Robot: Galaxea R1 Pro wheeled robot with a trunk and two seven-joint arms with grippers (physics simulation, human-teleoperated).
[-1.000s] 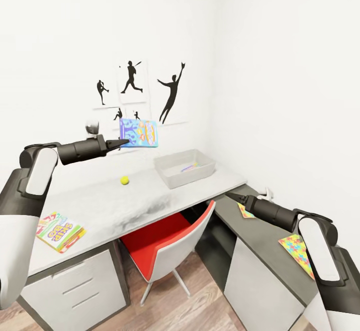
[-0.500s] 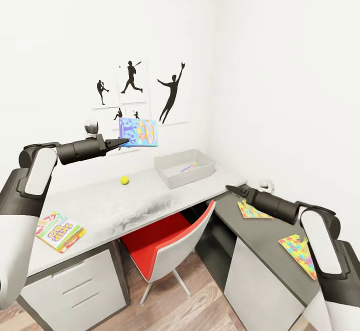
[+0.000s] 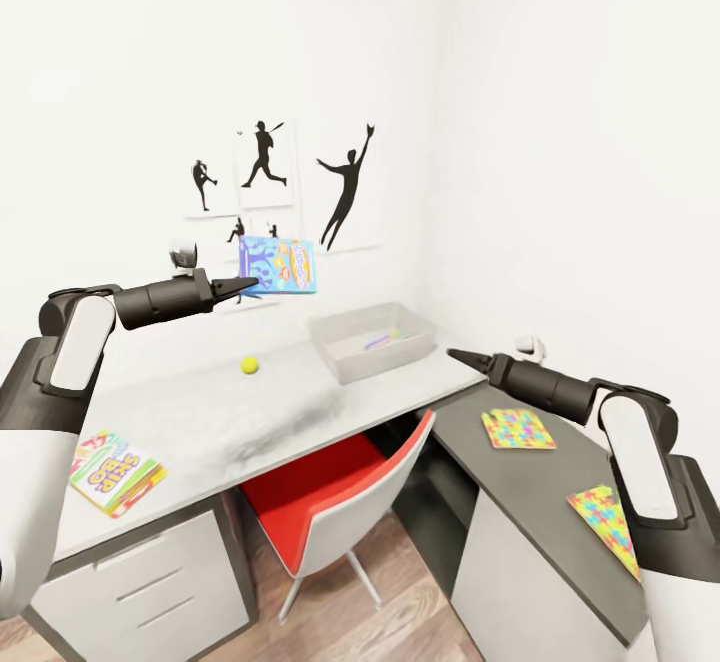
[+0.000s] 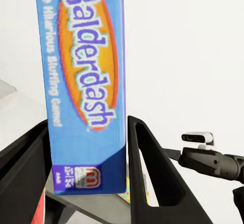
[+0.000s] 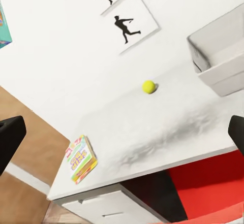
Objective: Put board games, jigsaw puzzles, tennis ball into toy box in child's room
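1. The right tool (image 3: 452,353), jaws apart and empty, has lifted off the thin multicoloured jigsaw sheet (image 3: 517,429), leaving it flat.
2. The left tool (image 3: 250,285) still grips the blue Balderdash game box (image 3: 278,264), up left of the light grey toy tub (image 3: 372,341); delivery pending.

Three board games (image 3: 277,264), two jigsaw puzzles (image 3: 518,429), one tennis ball (image 3: 249,365), one toy box (image 3: 345,351).

Bright, even, flat light all round; white walls (image 3: 560,142) almost blown out. A soft mottled shadow smudges the light grey worktop (image 3: 200,412) near its front edge. Head view bends at the edges; renders slightly soft.
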